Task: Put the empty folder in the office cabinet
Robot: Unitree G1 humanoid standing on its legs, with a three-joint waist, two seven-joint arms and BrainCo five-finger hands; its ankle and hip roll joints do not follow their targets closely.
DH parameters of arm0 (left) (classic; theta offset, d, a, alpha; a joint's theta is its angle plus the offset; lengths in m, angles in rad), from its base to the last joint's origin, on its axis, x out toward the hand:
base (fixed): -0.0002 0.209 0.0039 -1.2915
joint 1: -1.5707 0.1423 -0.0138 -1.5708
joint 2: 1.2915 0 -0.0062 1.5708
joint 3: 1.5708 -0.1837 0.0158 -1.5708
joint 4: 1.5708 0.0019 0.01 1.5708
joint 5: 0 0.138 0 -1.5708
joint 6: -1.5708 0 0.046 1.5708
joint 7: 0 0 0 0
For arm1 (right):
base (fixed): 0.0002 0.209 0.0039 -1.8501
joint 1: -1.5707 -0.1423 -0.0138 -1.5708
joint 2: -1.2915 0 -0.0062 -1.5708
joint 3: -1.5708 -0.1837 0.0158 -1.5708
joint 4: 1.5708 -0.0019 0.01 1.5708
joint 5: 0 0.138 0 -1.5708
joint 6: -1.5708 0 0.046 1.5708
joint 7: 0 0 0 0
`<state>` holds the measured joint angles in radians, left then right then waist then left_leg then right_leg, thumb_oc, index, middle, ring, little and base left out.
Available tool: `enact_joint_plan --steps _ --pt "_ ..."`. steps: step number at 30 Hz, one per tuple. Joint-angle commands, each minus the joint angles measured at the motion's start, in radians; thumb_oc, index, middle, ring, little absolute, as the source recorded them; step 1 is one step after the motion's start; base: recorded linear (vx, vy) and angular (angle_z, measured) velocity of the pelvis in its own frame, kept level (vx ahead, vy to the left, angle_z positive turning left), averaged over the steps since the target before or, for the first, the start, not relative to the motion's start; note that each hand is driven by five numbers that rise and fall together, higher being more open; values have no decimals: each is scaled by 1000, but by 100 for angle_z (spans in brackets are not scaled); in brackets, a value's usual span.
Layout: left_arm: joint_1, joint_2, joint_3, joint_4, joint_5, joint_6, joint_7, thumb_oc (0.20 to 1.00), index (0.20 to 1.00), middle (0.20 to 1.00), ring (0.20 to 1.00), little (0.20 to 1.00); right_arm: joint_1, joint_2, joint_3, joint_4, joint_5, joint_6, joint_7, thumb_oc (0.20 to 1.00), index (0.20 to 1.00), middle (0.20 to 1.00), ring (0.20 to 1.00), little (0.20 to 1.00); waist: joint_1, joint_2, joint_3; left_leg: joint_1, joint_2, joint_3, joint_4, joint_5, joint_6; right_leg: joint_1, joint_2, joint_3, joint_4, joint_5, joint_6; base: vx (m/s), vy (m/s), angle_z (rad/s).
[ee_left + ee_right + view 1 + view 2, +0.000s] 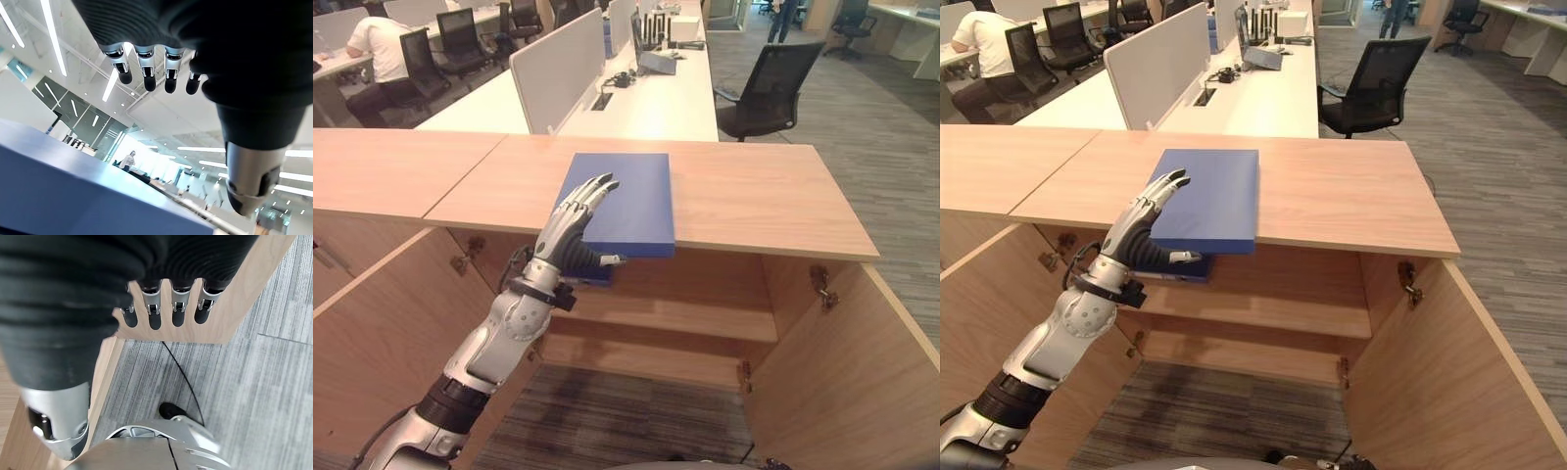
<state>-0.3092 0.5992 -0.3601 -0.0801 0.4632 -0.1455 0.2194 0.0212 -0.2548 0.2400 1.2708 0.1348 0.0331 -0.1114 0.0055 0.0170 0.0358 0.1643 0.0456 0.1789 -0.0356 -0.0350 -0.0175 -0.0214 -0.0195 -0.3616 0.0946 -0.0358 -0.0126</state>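
A flat blue folder (622, 201) lies on the wooden cabinet top (754, 196), its near end hanging over the front edge. My left hand (570, 230) is at the folder's near left corner. Its straight fingers (149, 78) reach over the folder's top (73, 196), and its thumb points sideways under the overhanging end. The hand is open. My right hand (154, 316) hangs low beside a wooden door edge above the carpet, fingers relaxed and holding nothing.
Both cabinet doors stand open: the left door (372, 323) and the right door (862, 382). Inside is a wooden shelf (685, 313) with another blue folder on it. Behind the cabinet are white desks (646, 108), a black office chair (769, 88) and a seated person (377, 49).
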Motion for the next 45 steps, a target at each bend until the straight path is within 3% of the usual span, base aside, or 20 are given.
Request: enact_joint_plan --steps 1,14,27,40,45 --pt "-93 36 -3 -13 80 3 41 1000 1000 1000 1000 1000 -47 6 47 57 -27 -6 -14 1000 1000 1000 1000 1000 -5 -64 -17 3 -27 -4 -52 -24 -17 173 -43 42 -182 35 137 0 0 0" --pt "-188 27 -69 128 242 54 71 1000 1000 1000 1000 1000 -47 -2 51 74 -34 -2 -15 1000 1000 1000 1000 1000 -17 -57 -21 11 -29 3 -52 -30 -15 178 -44 47 -182 34 138 2 2 -1" --pt "-184 17 -94 189 287 72 58 1000 1000 1000 1000 1000 -45 -8 49 75 -42 3 -16 1000 1000 1000 1000 1000 -22 -50 -21 16 -31 7 -52 -34 -13 182 -44 51 -182 32 138 0 0 -1" --pt "-296 -38 -183 566 539 250 118 1000 1000 1000 1000 1000 -48 -15 65 77 -50 2 -31 1000 1000 1000 1000 1000 -40 -49 -23 24 -32 15 -52 -38 -10 184 -41 60 -182 29 137 0 0 -1" --pt "-299 -45 -201 621 566 265 114 1000 1000 1000 1000 1000 -45 -15 72 81 -54 3 -29 1000 1000 1000 1000 1000 -43 -48 -23 27 -33 19 -52 -40 -10 186 -40 61 -182 28 137 0 0 0"
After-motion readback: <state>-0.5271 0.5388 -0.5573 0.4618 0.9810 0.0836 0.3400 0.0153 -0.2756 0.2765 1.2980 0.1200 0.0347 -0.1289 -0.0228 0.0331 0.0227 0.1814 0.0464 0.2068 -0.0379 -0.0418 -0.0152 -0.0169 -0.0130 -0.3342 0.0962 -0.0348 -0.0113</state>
